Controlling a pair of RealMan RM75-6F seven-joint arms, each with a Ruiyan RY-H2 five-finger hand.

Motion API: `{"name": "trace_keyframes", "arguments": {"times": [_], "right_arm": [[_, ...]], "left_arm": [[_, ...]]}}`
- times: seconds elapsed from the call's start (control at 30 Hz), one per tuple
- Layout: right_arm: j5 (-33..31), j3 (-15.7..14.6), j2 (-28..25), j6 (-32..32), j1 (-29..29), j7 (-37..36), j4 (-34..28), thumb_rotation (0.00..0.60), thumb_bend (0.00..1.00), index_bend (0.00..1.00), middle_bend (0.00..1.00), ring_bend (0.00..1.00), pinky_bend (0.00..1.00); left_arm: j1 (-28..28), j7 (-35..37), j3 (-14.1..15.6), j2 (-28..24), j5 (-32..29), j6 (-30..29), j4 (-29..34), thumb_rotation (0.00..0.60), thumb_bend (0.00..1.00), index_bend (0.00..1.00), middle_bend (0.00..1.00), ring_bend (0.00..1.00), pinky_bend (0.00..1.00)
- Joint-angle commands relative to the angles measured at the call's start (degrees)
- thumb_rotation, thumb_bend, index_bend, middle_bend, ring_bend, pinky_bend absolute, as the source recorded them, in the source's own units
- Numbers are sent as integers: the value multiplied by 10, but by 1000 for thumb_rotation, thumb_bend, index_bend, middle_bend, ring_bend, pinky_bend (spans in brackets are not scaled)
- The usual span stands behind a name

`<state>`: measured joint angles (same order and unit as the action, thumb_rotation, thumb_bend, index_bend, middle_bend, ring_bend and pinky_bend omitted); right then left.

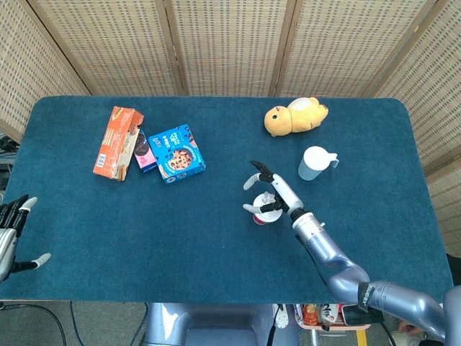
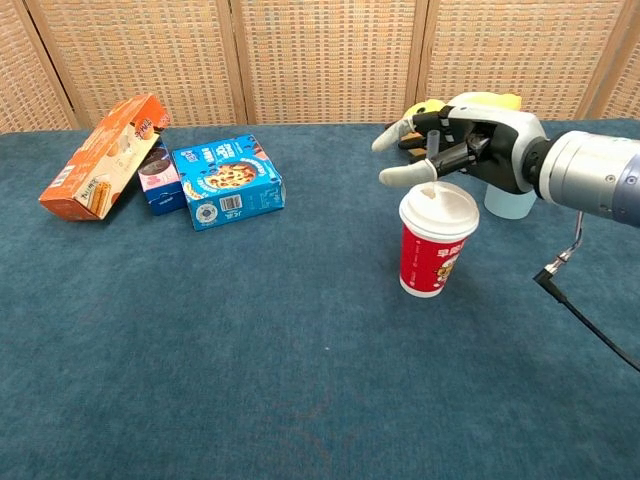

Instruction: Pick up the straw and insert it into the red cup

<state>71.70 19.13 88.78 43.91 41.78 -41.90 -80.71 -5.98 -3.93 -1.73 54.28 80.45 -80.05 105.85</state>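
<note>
Head view: right hand (image 1: 268,189) sits over the red cup (image 1: 265,215) at mid-table (image 1: 216,252), fingers open around the straw (image 1: 269,197). Left hand (image 1: 10,232) hovers at the near left edge, fingers spread, holding nothing.

Chest view: straw (image 2: 436,157) stands upright in the cup's lid (image 2: 439,208), between the right hand's open fingers.

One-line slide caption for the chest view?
Right hand is open around the straw upright in the red cup lid, snack boxes behind.
</note>
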Motion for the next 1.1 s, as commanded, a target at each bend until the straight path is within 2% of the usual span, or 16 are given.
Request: {"name": "trace_keyframes", "arguments": {"times": [0.03, 0.17, 0.37, 0.6, 0.67, 0.73, 0.83, 1.1], "right_arm": [[12, -6, -10, 1, 1, 8, -6, 600, 124, 142, 0, 0, 0], [37, -15, -33, 25, -7, 39, -28, 600, 87, 15, 0, 0, 0], [89, -30, -108, 86, -33, 117, -98, 600, 2, 0, 0, 0, 0], [184, -90, -222, 204, -111, 300, -178, 600, 0, 0, 0, 0, 0], [216, -120, -252, 289, -173, 388, -172, 600, 0, 0, 0, 0, 0], [234, -138, -251, 352, -215, 427, -164, 600, 0, 0, 0, 0, 0], [244, -158, -243, 412, -262, 470, -141, 600, 0, 0, 0, 0, 0], [243, -188, -222, 480, -334, 542, -143, 600, 0, 0, 0, 0, 0]], "left_arm": [[0, 2, 0, 0, 1, -1, -1, 600, 117, 0, 0, 0, 0], [2, 7, 0, -1, 5, -6, -2, 600, 117, 0, 0, 0, 0], [8, 20, -1, -1, 11, -20, -7, 600, 118, 0, 0, 0, 0], [18, 7, -8, 16, 4, -44, -4, 600, 117, 0, 0, 0, 0], [21, 15, -6, 22, 10, -47, -9, 600, 117, 0, 0, 0, 0], [24, 25, -3, 29, 17, -50, -17, 600, 117, 0, 0, 0, 0], [23, 31, 5, 36, 33, -46, -30, 600, 117, 0, 0, 0, 0], [19, 16, 17, 46, 75, -46, -50, 600, 117, 0, 0, 0, 0]]}}
